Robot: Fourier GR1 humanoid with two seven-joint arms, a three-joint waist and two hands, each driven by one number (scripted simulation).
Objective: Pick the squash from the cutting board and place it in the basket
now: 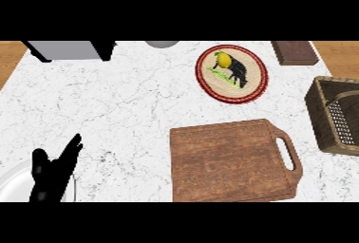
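Note:
The brown wooden cutting board (231, 161) lies at the lower middle of the counter, its handle slot toward the right, and nothing lies on it. I see no squash anywhere. The woven brown basket (324, 118) stands at the right edge, partly cut off by the view; what shows of its inside holds nothing I can make out. My left hand (51, 173) rests open at the lower left, fingers pointing up, over a white plate. My right hand does not show.
A round red-rimmed plate (231, 73) with a black animal figure and a yellow lemon on it sits behind the board. A grey box (70, 50), a grey round object (163, 43) and a dark brown block (294, 52) line the back edge. A white plate (13, 182) lies under my left hand.

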